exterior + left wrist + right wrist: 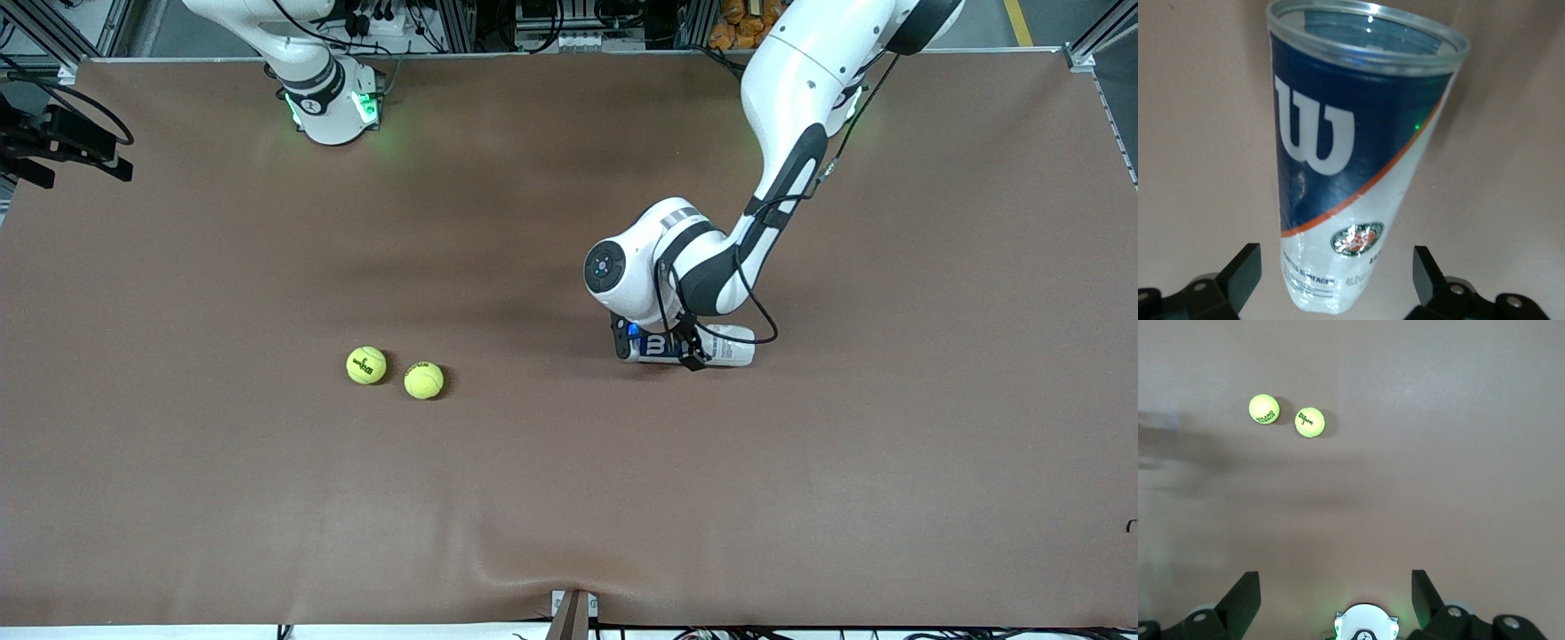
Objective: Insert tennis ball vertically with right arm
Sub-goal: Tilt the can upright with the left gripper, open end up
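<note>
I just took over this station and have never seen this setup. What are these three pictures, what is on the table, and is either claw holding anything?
Two white robot arms work at a brown table. The wide picture looks down from across the table; the other two come from cameras on each arm's wrist.

Two tennis balls lie side by side on the table. A Wilson ball can lies on its side toward the left arm's end.

The left claw is down over the can, fingers open on either side of it, not gripping. The right claw waits up by its base, open and empty, looking down on the balls.
</note>
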`<state>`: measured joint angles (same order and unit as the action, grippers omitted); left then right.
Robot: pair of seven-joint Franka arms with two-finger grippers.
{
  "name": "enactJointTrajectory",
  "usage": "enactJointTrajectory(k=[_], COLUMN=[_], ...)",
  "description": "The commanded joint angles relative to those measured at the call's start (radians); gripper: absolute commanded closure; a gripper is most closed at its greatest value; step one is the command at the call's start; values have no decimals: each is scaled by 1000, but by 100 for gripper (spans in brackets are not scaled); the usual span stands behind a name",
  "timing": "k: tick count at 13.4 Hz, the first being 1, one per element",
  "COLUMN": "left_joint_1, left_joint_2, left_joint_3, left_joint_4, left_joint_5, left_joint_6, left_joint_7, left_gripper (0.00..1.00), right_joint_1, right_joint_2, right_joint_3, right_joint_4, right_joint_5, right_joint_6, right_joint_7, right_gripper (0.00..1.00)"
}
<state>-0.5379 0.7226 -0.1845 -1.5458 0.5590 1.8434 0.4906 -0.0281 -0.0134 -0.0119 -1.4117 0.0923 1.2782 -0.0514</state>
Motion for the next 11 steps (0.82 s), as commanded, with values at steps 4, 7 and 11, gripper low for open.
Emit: enactJointTrajectory(k=[4, 7, 11], left_joint_1=[-4, -4, -4], left_joint_2=[35, 44, 60], left_joint_3=[0, 0, 0], left_joint_4=[16, 16, 16], left_joint_5=[59, 65, 78], left_joint_6=[26, 37, 56], left_joint_7=[19, 19, 35], left_gripper=[0, 0, 0], right_joint_1=[-23, -23, -26], right_joint_2=[-16, -14, -13], right_joint_3=[10, 10, 9], right_joint_4=[-15, -15, -13], right_joint_5=[10, 10, 12], right_joint_6=[-3, -3, 0], right_joint_7=[-11, -11, -11], right_gripper=[0, 0, 0])
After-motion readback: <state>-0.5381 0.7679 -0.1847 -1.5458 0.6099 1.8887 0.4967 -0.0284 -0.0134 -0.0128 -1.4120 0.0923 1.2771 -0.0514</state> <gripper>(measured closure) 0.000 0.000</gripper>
